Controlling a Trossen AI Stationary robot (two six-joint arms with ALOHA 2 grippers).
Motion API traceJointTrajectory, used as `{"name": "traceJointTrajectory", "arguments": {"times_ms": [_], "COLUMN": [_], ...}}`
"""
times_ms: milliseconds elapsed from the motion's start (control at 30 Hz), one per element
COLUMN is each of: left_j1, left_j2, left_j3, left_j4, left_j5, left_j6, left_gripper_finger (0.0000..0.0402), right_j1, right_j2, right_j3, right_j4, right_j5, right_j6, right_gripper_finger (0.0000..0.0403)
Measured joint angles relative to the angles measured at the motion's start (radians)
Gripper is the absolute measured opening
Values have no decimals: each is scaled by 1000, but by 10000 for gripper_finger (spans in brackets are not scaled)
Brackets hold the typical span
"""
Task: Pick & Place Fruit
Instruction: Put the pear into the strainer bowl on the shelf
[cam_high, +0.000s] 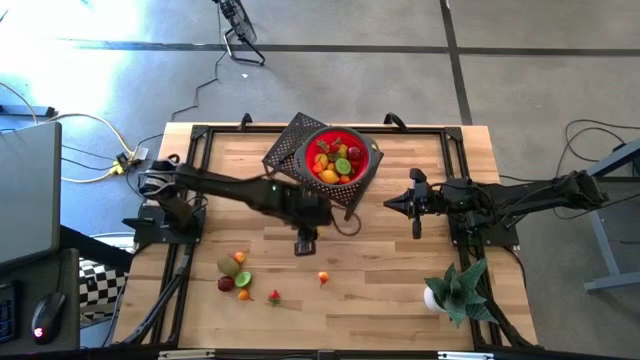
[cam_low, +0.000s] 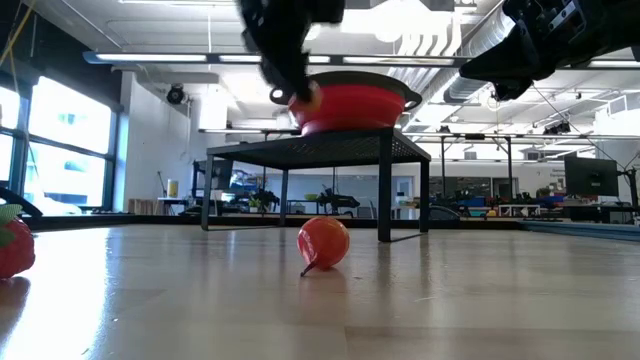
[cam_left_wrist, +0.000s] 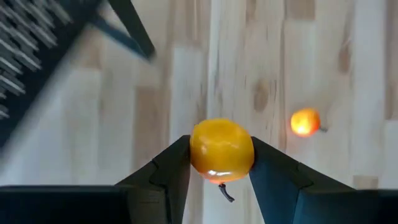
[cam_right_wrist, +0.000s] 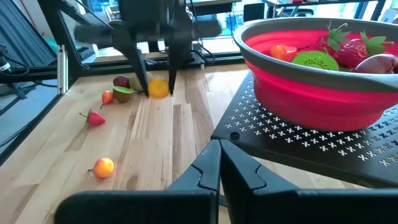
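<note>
My left gripper (cam_high: 305, 246) hangs over the middle of the table, shut on a small yellow-orange fruit (cam_left_wrist: 221, 149) that is lifted off the wood. The red bowl (cam_high: 340, 157) stands on a black perforated stand (cam_high: 290, 145) at the far middle and holds several fruits. An orange fruit (cam_high: 323, 278) lies on the table near the gripper. Several more fruits (cam_high: 235, 277) and a strawberry (cam_high: 274, 297) lie near the front left. My right gripper (cam_right_wrist: 219, 163) waits shut beside the stand, to the right of the bowl, holding nothing. My left gripper pinches the yellow-orange fruit by its two opposite sides (cam_left_wrist: 194, 155) between its two fingers. The fingers (cam_right_wrist: 140, 74) come from above, pointing steeply down. The fruit (cam_right_wrist: 158, 89) sits at the fingers' free ends, clear of the table, with a short dark stem below it.
A spiky green plant in a white pot (cam_high: 455, 290) stands at the front right. The stand's legs (cam_low: 385, 195) rise from the table at the far middle. Bare wood lies between the loose fruits and the plant.
</note>
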Motion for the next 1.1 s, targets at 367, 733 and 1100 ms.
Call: {"name": "traceJointTrajectory", "arguments": {"times_ms": [367, 733, 1100], "left_j1": [116, 295, 412], "left_j2": [0, 0, 0], "left_j3": [305, 385, 384], "left_j4": [-86, -84, -84], "left_j5": [-9, -103, -99], "left_j6": [122, 194, 45], "left_gripper_finger": [145, 145, 145], "right_j1": [0, 0, 0], "right_j2": [0, 0, 0], "right_j3": [0, 0, 0], "right_j4": [-4, -5, -5], "right_j5": [0, 0, 0], "right_j6": [0, 0, 0], "right_gripper_finger": [2, 2, 2]}}
